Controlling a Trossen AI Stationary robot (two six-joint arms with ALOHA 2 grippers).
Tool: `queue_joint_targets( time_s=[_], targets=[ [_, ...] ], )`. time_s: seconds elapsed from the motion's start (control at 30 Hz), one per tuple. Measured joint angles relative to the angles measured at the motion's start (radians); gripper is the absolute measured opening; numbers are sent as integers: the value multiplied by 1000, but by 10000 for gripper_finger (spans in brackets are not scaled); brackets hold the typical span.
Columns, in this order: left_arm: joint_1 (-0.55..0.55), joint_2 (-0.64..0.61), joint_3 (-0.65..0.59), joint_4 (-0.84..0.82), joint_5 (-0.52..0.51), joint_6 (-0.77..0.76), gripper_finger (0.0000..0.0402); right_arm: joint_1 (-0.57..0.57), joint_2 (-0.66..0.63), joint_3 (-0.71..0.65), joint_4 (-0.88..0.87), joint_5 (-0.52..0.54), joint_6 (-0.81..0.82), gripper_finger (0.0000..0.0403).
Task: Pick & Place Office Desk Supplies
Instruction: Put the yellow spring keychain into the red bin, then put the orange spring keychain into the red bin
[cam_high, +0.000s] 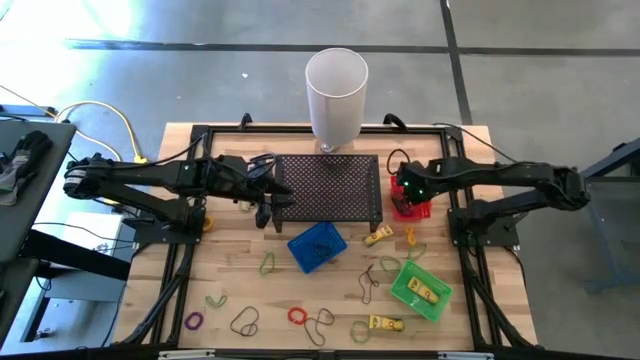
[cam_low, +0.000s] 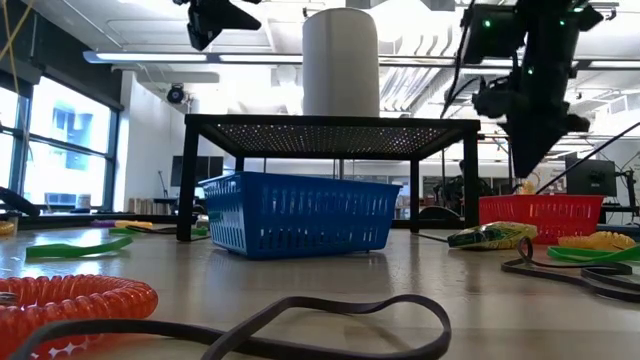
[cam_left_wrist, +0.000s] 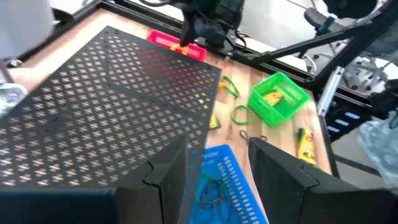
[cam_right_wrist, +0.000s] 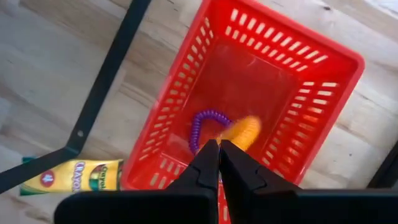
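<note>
Office desk supplies lie scattered over the near half of the wooden table: a green loop (cam_high: 268, 263), a red coil (cam_high: 296, 316), a dark loop (cam_high: 245, 322) and a yellow pack (cam_high: 385, 324). My right gripper (cam_right_wrist: 219, 149) is shut above the red basket (cam_right_wrist: 273, 93), where a purple coil (cam_right_wrist: 202, 124) lies; an orange coil (cam_right_wrist: 244, 132) hangs at its fingertips. My left gripper (cam_left_wrist: 217, 174) is open and holds nothing. It hovers by the near left corner of the black mesh stand (cam_high: 328, 188). My right gripper pinches the orange coil (cam_right_wrist: 239, 135) between its two fingertips from above, pointing steeply down. The fingertips hide which part of the coil they have. The coil hangs just below them, over the inside of the red basket and clear of its floor.
A tall white cylinder (cam_high: 335, 95) stands at the far edge behind the mesh stand. A green basket (cam_high: 420, 290) with a yellow pack sits near right, and the blue basket (cam_high: 317, 247) near the middle. A black frame rail (cam_right_wrist: 109, 81) runs beside the red basket.
</note>
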Motion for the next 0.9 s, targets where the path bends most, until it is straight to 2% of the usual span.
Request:
queue_joint_targets(
  time_s=[0.27,0.4,0.53,0.7,0.9],
  targets=[
    [-41,0,0,25,-5,-17,166,0,0,-16,56,-20,-39,21],
    [-48,0,0,39,-8,-19,166,-1,0,-16,114,-33,-59,59],
    [-49,0,0,40,-8,-20,166,-10,-4,-9,99,-26,-61,106],
    [-49,0,0,39,-8,-36,166,-16,-52,54,-52,-14,-65,139],
    [-49,0,0,39,-9,-38,166,-22,-129,121,-302,28,39,142]
  ],
)
